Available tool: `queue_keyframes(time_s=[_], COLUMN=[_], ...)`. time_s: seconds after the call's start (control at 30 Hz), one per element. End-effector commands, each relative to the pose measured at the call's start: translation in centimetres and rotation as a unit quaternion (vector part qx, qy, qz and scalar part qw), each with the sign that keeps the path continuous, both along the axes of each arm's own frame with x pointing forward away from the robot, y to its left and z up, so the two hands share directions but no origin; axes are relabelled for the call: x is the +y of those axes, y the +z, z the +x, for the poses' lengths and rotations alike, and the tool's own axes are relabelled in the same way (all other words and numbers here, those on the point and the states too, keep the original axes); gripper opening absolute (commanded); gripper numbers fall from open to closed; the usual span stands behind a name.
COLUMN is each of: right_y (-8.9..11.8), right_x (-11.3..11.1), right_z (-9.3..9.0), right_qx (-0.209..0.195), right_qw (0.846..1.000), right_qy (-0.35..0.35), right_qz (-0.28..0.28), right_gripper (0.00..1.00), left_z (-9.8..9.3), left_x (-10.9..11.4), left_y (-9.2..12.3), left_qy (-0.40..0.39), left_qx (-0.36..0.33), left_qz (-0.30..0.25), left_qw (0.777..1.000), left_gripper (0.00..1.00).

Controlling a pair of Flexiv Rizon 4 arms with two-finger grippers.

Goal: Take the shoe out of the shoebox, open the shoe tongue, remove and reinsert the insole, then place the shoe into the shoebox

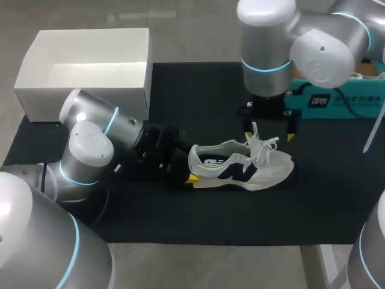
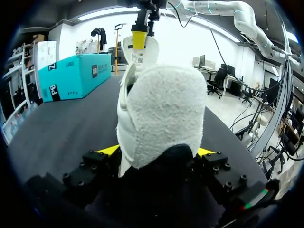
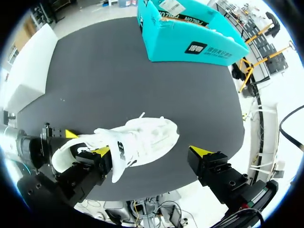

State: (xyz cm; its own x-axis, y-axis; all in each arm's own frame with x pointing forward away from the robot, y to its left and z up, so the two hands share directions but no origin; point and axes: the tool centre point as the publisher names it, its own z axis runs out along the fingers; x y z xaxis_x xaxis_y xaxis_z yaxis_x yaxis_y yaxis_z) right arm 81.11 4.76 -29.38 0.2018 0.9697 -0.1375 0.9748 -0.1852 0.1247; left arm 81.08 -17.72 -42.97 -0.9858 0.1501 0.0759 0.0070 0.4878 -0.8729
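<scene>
- Shoe [image 1: 240, 165] out of shoebox [image 1: 84, 90], upright mid-desk; box at far-left corner.
- L gripper [image 2: 157, 151] pinching heel [image 2: 161, 109] from both sides.
- R gripper [image 1: 269, 137] spread wide, hovering over laces [image 1: 261, 144].
- Prob. step 1 and tongue done; insole out/in, re-boxing left to do.

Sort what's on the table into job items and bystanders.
Job:
shoe
white box, open and empty, likely the shoebox
left gripper, holding the heel
right gripper, open above the tongue

Lying about:
teal box

A robotics lab: left arm [image 1: 90, 147] and right arm [image 1: 271, 42] flank a black-matted table [image 1: 198, 220].
</scene>
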Motion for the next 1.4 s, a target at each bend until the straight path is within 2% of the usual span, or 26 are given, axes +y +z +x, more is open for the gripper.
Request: queue_keyframes(time_s=[0.03,0.17,0.27,0.43,0.53,0.67,0.93,1.03,1.07,1.13,1.17,1.2,1.4], right_y=[1.0,1.4,1.8,2.4,2.9,3.2,3.2,3.1,3.1,3.2,3.3,3.4,3.4], right_x=[-0.5,1.0,1.9,3.3,4.3,5.3,7.0,7.4,7.4,7.4,7.2,7.0,7.0], right_z=[-0.3,0.3,0.4,0.3,0.2,-0.4,-1.9,-2.6,-2.8,-3.1,-3.2,-3.1,-3.1], right_qx=[-0.015,0.002,0.018,0.043,0.054,0.064,0.054,0.054,0.051,0.044,0.038,0.034,0.034], right_qw=[0.996,0.987,0.971,0.936,0.92,0.894,0.848,0.825,0.822,0.807,0.804,0.808,0.808], right_qy=[0.052,0.139,0.222,0.331,0.371,0.434,0.527,0.561,0.566,0.585,0.588,0.58,0.58], right_qz=[0.073,0.081,0.082,0.114,0.118,0.092,0.038,0.045,0.046,0.072,0.085,0.104,0.104], right_gripper=[1.0,1.0,1.0,1.0,1.0,1.0,1.0,1.0,1.0,1.0,1.0,1.0,1.0], left_z=[0.1,0.1,0.1,0.1,0.1,0.1,0.1,0.1,0.1,0.1,0.1,0.1,0.1], left_x=[-0.1,-0.1,-0.1,-0.1,-0.1,-0.1,-0.1,-0.1,-0.1,-0.1,-0.1,-0.1,-0.1], left_y=[-0.1,-0.1,-0.1,-0.1,-0.1,-0.1,-0.1,-0.1,-0.1,-0.1,-0.1,-0.1,-0.1], left_qy=[0.0,0.0,0.0,0.0,0.0,0.0,0.0,0.0,0.0,0.0,0.0,0.0,0.0], left_qx=[0.0,0.0,0.0,0.0,0.0,0.0,0.0,0.0,0.0,0.0,0.0,0.0,0.0], left_qz=[0.0,0.0,0.0,0.0,0.0,0.0,0.0,0.0,0.0,0.0,0.0,0.0,0.0], left_qw=[1.0,1.0,1.0,1.0,1.0,1.0,1.0,1.0,1.0,1.0,1.0,1.0,1.0], left_gripper=[0.0,0.0,0.0,0.0,0.0,0.0,0.0,0.0,0.0,0.0,0.0,0.0,0.0])
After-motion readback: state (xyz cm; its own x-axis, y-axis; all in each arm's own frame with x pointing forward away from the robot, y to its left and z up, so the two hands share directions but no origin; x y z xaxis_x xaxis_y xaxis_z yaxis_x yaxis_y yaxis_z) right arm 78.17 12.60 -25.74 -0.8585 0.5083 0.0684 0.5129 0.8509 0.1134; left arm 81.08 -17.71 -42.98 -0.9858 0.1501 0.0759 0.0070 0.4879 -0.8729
